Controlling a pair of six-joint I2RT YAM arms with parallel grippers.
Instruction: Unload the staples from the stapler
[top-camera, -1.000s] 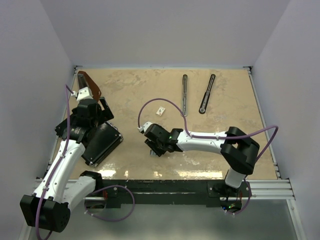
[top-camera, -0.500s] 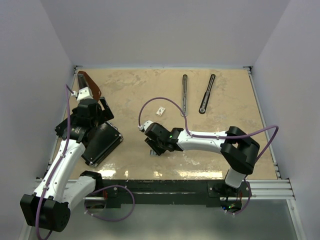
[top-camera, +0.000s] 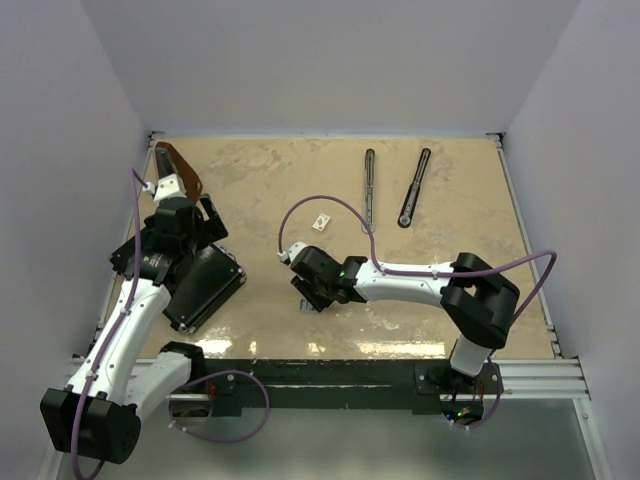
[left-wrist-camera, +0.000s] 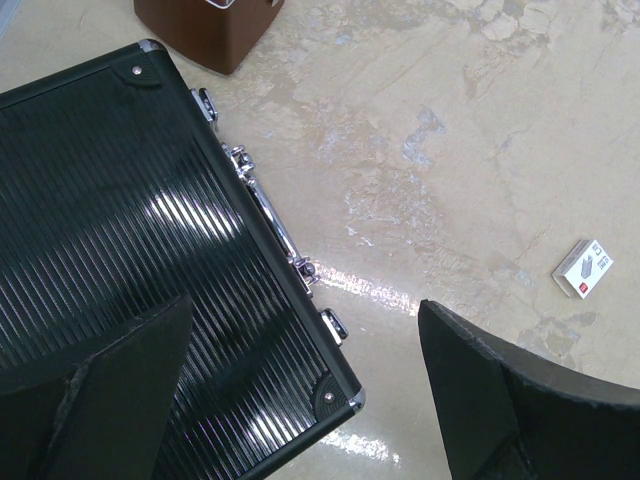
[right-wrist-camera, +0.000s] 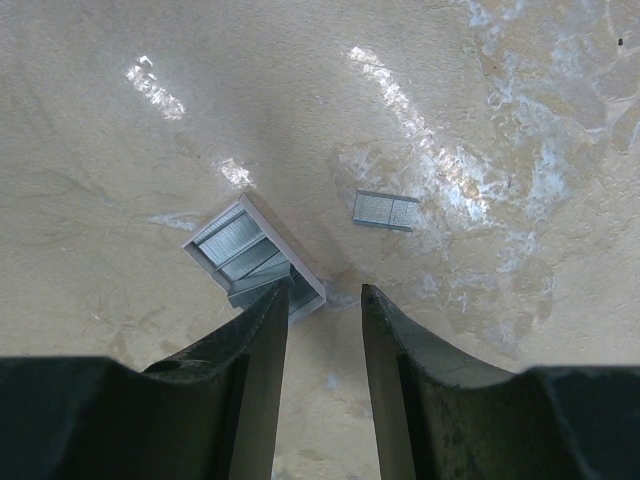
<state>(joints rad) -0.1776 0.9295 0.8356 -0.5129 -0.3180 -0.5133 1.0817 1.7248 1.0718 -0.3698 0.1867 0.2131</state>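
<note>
Long slim black stapler arm with rounded end (top-camera: 416, 186) and narrow grey metal channel piece (top-camera: 370, 190) lie side by side, apart, far centre-right on beige marbled tabletop (top-camera: 260, 180). Right gripper (right-wrist-camera: 322, 297) low near table centre, jaws partly apart, nothing between. Just past fingertips: small white tray (right-wrist-camera: 281, 243) holding silvery staple strips (right-wrist-camera: 238, 245); loose strip (right-wrist-camera: 386, 209) beside it. Left gripper (left-wrist-camera: 305, 310) spread wide, empty, over flat black ribbed case (left-wrist-camera: 120, 220).

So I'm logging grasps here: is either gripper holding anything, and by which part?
Nothing is held. The left gripper is wide open above the black case; the right gripper has parted, empty jaws by the staples.
</note>
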